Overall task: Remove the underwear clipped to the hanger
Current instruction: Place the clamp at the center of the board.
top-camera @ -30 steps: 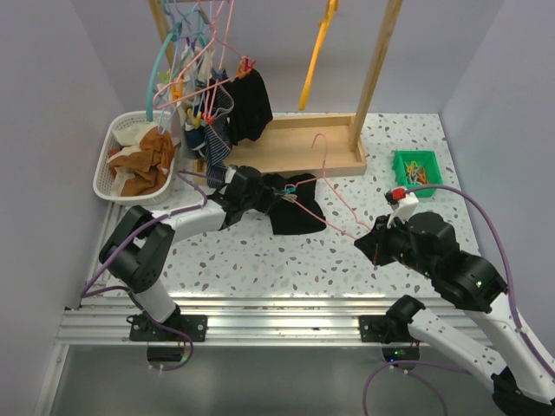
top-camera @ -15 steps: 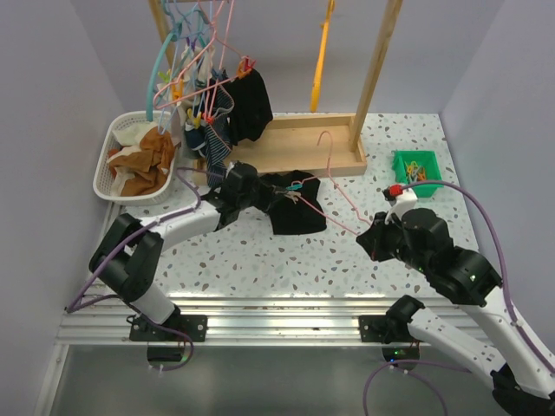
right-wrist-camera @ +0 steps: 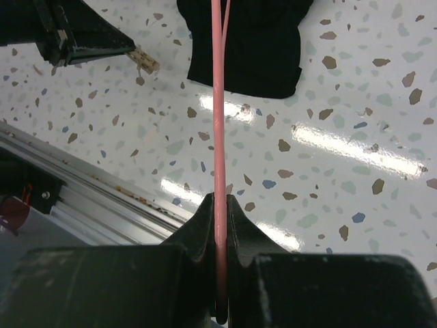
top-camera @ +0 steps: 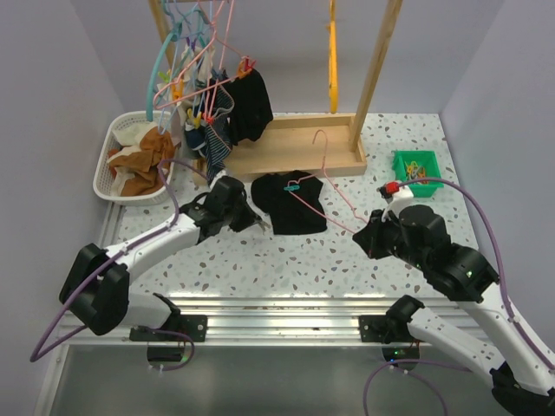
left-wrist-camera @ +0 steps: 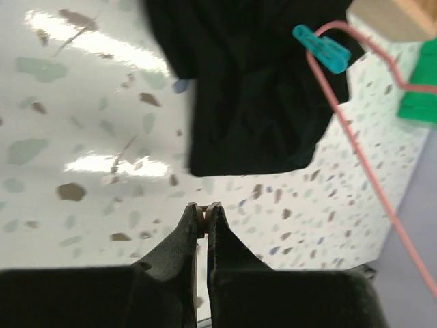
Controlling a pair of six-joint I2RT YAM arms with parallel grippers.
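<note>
Underwear (top-camera: 290, 208) lies flat with a teal clip (left-wrist-camera: 321, 48) on it, right gripper (right-wrist-camera: 219, 201) pinching the pink hanger (right-wrist-camera: 218, 102), left gripper (left-wrist-camera: 203, 208) beside it pinching a wooden peg (right-wrist-camera: 145, 61).

- Setting: robotics lab test cell.
- Evidence: cabled left arm (top-camera: 160, 238) and right arm (top-camera: 460, 273) bolted to aluminium rail (top-camera: 277, 319).
- Plain partition walls (top-camera: 52, 87) enclose the speckled tabletop (top-camera: 286, 260).

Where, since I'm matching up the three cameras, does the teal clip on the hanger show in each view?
Top external: the teal clip is mid-table, at the upper edge of the black underwear.
Left wrist: the teal clip is at the upper right, over the cloth's right side.
Right wrist: not in it.
Shared landmark: the pink hanger crossing the black underwear shows in all three.
</note>
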